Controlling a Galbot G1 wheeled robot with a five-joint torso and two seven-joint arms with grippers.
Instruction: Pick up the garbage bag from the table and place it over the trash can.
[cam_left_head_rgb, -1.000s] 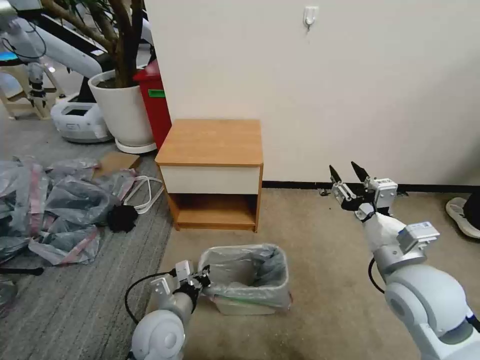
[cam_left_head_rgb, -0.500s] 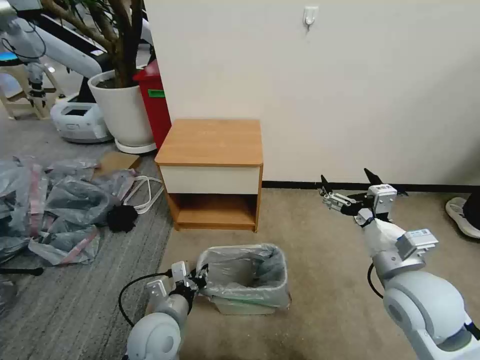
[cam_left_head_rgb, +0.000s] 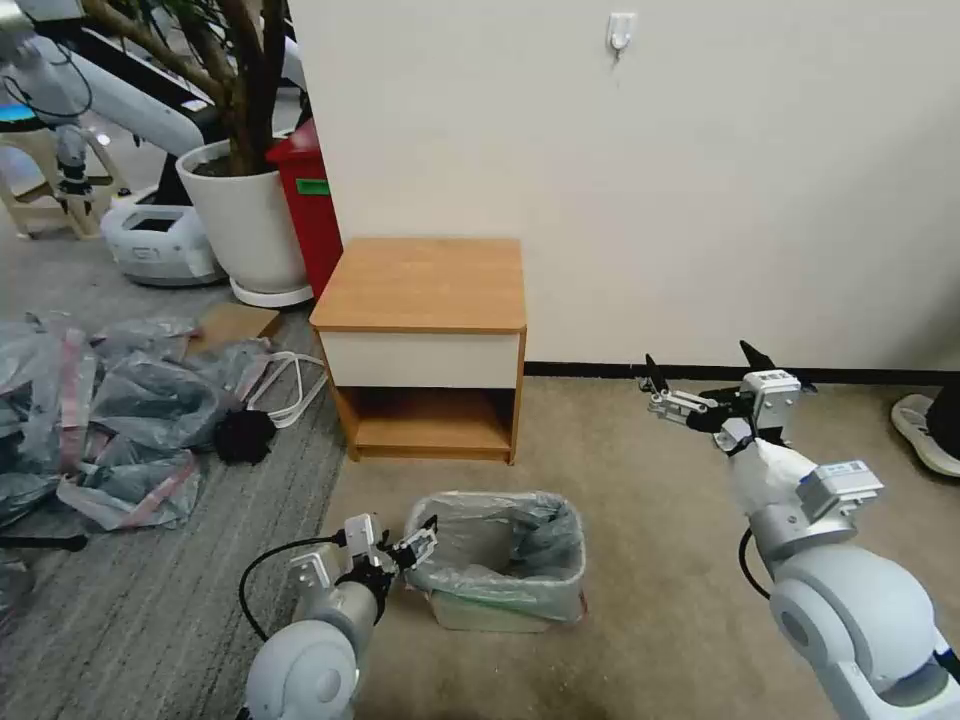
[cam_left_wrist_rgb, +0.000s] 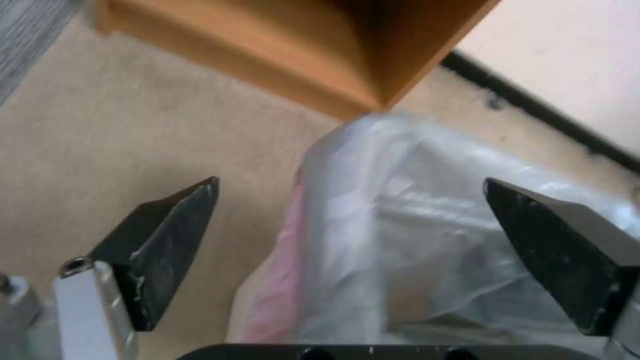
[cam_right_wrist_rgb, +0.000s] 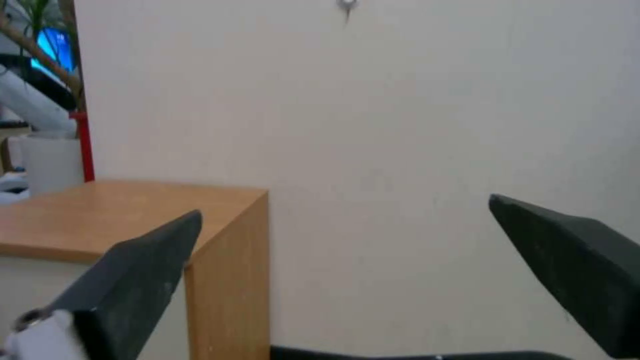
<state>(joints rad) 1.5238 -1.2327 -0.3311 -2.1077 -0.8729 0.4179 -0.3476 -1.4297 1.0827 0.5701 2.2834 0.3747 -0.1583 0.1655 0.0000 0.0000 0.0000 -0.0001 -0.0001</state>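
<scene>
- Lining the trash can (cam_left_head_rgb: 470, 612), the garbage bag (cam_left_head_rgb: 497, 548) is draped over the rim, its grey plastic spilling down the outside walls; a pink band shows along its edge in the left wrist view (cam_left_wrist_rgb: 280, 280).
- The left gripper (cam_left_head_rgb: 415, 543) sits just beside the can's left rim, its fingers (cam_left_wrist_rgb: 160, 240) spread apart and holding nothing, with the bagged corner lying between them.
- The trash can stands on the beige carpet in front of the wooden nightstand (cam_left_head_rgb: 424, 285), whose orange-brown top is bare.
- The right gripper (cam_left_head_rgb: 700, 385) is raised well to the right, near the wall, fingers (cam_right_wrist_rgb: 133, 270) wide apart and empty.
- A heap of similar grey-and-pink bags (cam_left_head_rgb: 110, 415) lies on the floor far left.
</scene>
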